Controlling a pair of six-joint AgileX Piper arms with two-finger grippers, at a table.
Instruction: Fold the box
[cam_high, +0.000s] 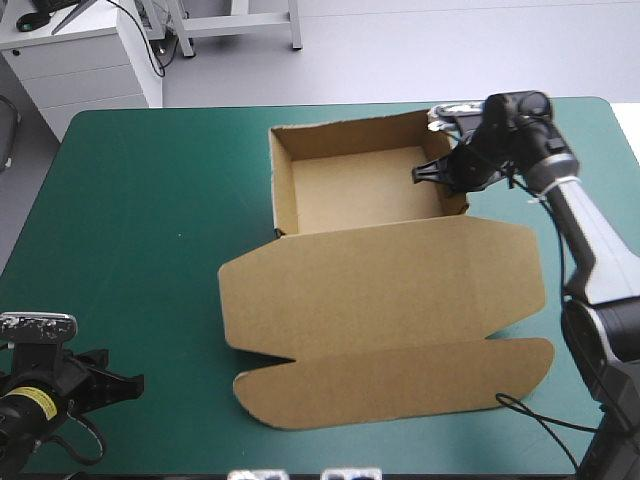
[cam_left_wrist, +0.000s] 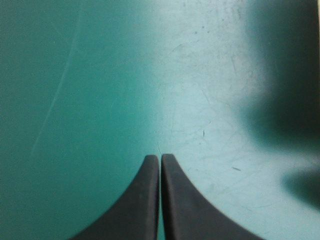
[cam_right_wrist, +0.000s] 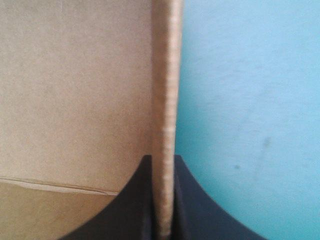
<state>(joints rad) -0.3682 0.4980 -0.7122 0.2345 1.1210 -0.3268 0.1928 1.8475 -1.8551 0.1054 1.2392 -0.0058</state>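
pinching a box (cam_right_wrist: 75, 90) wall between the right fingers (cam_right_wrist: 192, 220)

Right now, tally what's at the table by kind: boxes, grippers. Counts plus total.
box: 1, brown, an open tray with the lid flat
Grippers: 2, black; left gripper shut on nothing over the bare cover, right gripper shut on the box's right wall
Total: 3

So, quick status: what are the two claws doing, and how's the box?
Right gripper shut on the box, at its right wall. Left gripper shut, empty, over bare cover. Walls up, lid flat. Nothing in the way.
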